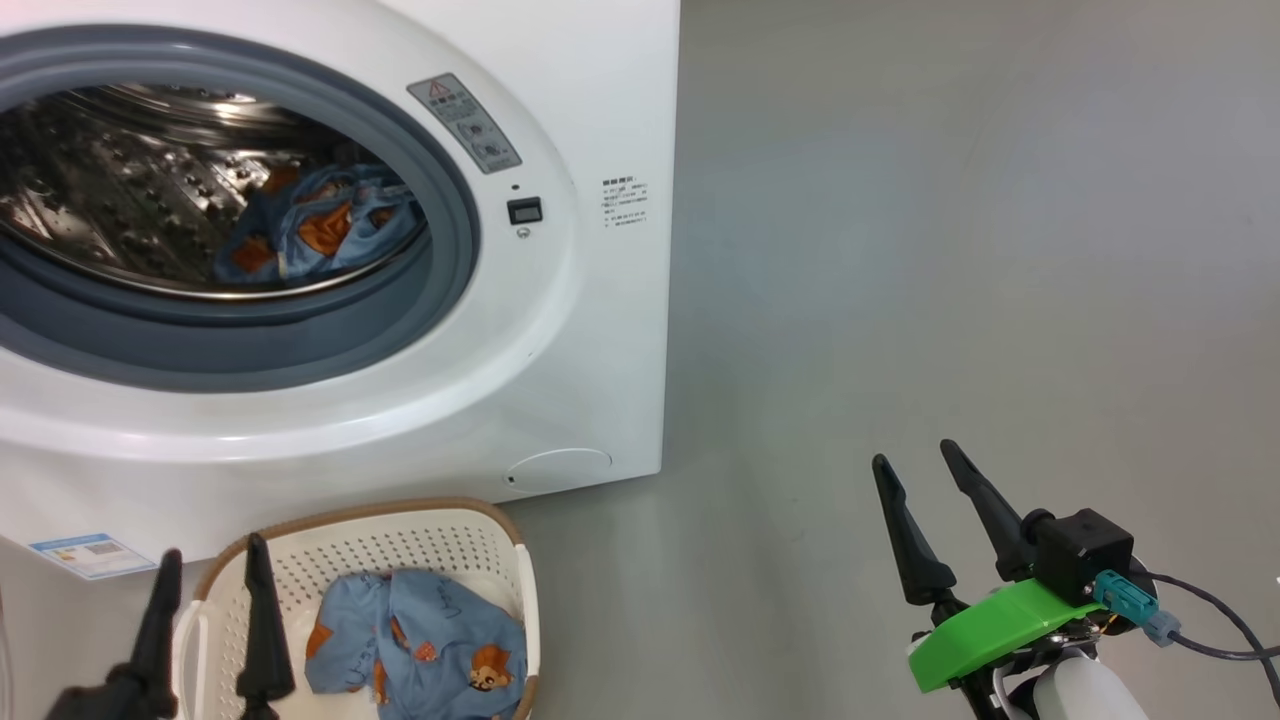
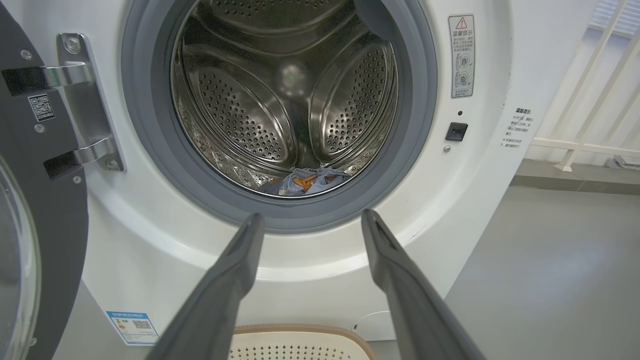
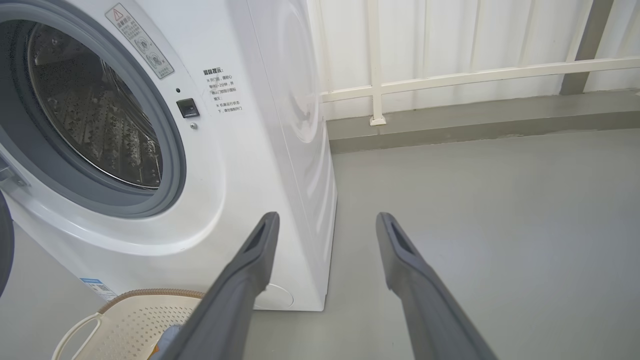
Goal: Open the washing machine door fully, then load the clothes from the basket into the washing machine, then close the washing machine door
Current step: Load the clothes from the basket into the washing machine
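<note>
The white washing machine (image 1: 600, 330) has its drum uncovered. Its black door (image 2: 45, 210) is swung open to the left on steel hinges. One blue bear-print piece of the clothes (image 1: 310, 225) lies low in the drum (image 2: 290, 90). Another blue piece (image 1: 420, 640) lies in the cream basket (image 1: 500, 540) on the floor in front of the machine. My left gripper (image 1: 214, 555) hangs open and empty over the basket's left end, its fingers pointing towards the drum mouth. My right gripper (image 1: 914, 458) is open and empty over bare floor, to the right of the machine.
Grey floor (image 1: 950, 250) stretches to the right of the machine. A white railing (image 3: 450, 80) and a low grey kerb run along the wall behind. The round flap (image 1: 558, 468) sits low on the machine front, just above the basket.
</note>
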Controlling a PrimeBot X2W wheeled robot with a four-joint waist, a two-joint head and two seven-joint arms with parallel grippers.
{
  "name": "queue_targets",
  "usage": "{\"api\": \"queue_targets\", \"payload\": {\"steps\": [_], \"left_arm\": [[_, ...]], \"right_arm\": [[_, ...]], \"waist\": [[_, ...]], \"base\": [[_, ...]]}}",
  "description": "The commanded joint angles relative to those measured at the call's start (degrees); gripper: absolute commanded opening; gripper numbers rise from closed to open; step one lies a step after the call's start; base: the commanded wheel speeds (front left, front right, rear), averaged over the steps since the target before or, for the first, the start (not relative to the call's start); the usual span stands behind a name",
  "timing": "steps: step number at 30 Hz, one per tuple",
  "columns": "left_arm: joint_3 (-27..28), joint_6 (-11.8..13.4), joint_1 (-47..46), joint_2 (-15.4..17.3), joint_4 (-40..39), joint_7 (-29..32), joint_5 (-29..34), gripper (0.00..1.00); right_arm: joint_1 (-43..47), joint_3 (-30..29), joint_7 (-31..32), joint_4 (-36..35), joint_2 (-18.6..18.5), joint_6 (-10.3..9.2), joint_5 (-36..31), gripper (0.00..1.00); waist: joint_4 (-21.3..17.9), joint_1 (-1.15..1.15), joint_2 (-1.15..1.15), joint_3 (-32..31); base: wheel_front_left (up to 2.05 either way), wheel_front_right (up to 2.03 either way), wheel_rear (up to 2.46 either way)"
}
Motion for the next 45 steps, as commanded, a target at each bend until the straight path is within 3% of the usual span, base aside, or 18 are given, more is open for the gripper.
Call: {"api": "queue_targets", "payload": {"steps": [1,16,25,32,45], "left_arm": [[1.44,0.76,-0.08,0.97,-1.83,-0.13,-0.12,1.00],[-1.14,3.49,5.05,0.97,-2.33,-0.13,-0.98,1.00],[-0.94,3.77,5.07,0.96,-2.86,-0.13,-1.29,1.00],[-1.09,3.42,4.65,0.96,-1.70,-0.13,-2.59,1.00],[-1.52,0.38,-1.57,0.96,9.20,-0.13,-5.01,1.00]], "right_arm": [[-0.34,1.13,-0.28,-1.26,0.31,0.09,-0.98,1.00],[1.62,0.23,-0.28,-1.12,0.31,0.09,-1.97,1.00],[1.76,0.11,-0.28,-1.35,0.32,0.09,-2.05,1.00],[1.50,0.07,-0.28,-1.81,0.32,0.09,-2.03,1.00],[-0.77,-0.17,-0.28,-3.04,0.32,0.09,-2.26,1.00]], "waist": [[0.22,0.00,0.00,-0.41],[0.81,0.00,0.00,-3.01],[0.92,0.00,0.00,-2.79],[0.84,0.00,0.00,-1.51],[-1.13,0.00,0.00,6.33]], "base": [[0.00,0.00,0.00],[0.00,0.00,0.00],[0.00,0.00,0.00],[0.00,0.00,0.00],[0.00,0.00,0.00]]}}
